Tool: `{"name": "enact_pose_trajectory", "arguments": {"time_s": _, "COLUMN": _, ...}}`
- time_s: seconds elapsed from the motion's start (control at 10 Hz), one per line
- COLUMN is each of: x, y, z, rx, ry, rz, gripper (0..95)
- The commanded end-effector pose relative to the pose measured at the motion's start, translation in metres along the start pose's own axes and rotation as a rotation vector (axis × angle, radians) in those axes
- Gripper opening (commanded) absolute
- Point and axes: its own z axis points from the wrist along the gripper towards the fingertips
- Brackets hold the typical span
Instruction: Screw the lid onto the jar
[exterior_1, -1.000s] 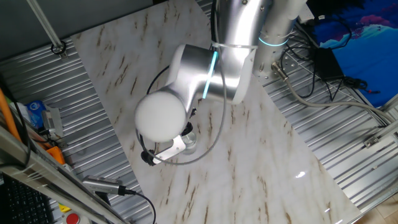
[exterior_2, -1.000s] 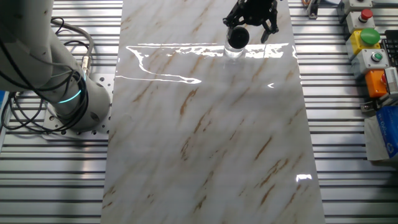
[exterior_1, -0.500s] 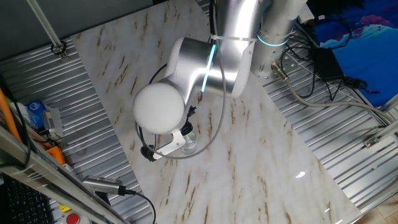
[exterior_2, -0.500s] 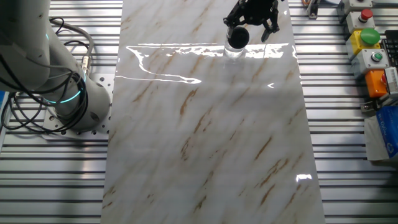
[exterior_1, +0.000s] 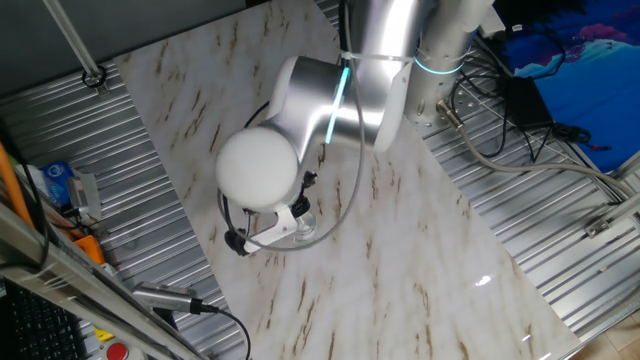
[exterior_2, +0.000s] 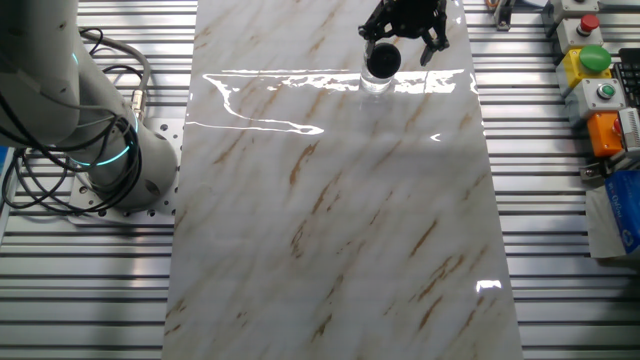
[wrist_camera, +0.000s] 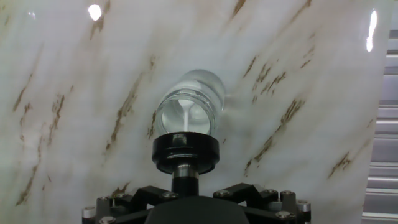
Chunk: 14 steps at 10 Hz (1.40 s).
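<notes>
My gripper (wrist_camera: 185, 154) clamped on lid (wrist_camera: 185, 151), just above jar (wrist_camera: 189, 106) mouth, jar upright on marble table (exterior_2: 330, 230) far edge; vs 1 s ago wrist rotated slightly, lid pos. unchanged; prob. threads not seated yet.

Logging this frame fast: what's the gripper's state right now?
Gripper: carries the lid, poised by the jar mouth; whether its fingers are open or shut cannot be told.
</notes>
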Motion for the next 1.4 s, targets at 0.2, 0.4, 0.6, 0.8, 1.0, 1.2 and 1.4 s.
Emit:
{"name": "enact_pose_trajectory", "arguments": {"time_s": 0.2, "x": -0.0003, "y": -0.0005, "z": 0.0004, "rx": -0.002, "ry": -0.021, "rz": 0.013, "gripper": 95.0}}
{"name": "enact_pose_trajectory", "arguments": {"time_s": 0.4, "x": -0.0003, "y": -0.0005, "z": 0.0004, "rx": -0.002, "ry": -0.036, "rz": 0.026, "gripper": 95.0}}
{"name": "enact_pose_trajectory", "arguments": {"time_s": 0.6, "x": -0.0003, "y": -0.0005, "z": 0.0004, "rx": -0.001, "ry": -0.039, "rz": 0.032, "gripper": 95.0}}
{"name": "enact_pose_trajectory", "arguments": {"time_s": 0.8, "x": -0.0003, "y": -0.0005, "z": 0.0004, "rx": 0.002, "ry": -0.039, "rz": 0.046, "gripper": 95.0}}
{"name": "enact_pose_trajectory", "arguments": {"time_s": 1.0, "x": -0.0003, "y": -0.0005, "z": 0.0004, "rx": 0.009, "ry": -0.048, "rz": 0.069, "gripper": 95.0}}
{"name": "enact_pose_trajectory", "arguments": {"time_s": 1.2, "x": -0.0003, "y": -0.0005, "z": 0.0004, "rx": 0.014, "ry": -0.051, "rz": 0.086, "gripper": 95.0}}
{"name": "enact_pose_trajectory", "arguments": {"time_s": 1.4, "x": -0.0003, "y": -0.0005, "z": 0.0004, "rx": 0.015, "ry": -0.053, "rz": 0.094, "gripper": 95.0}}
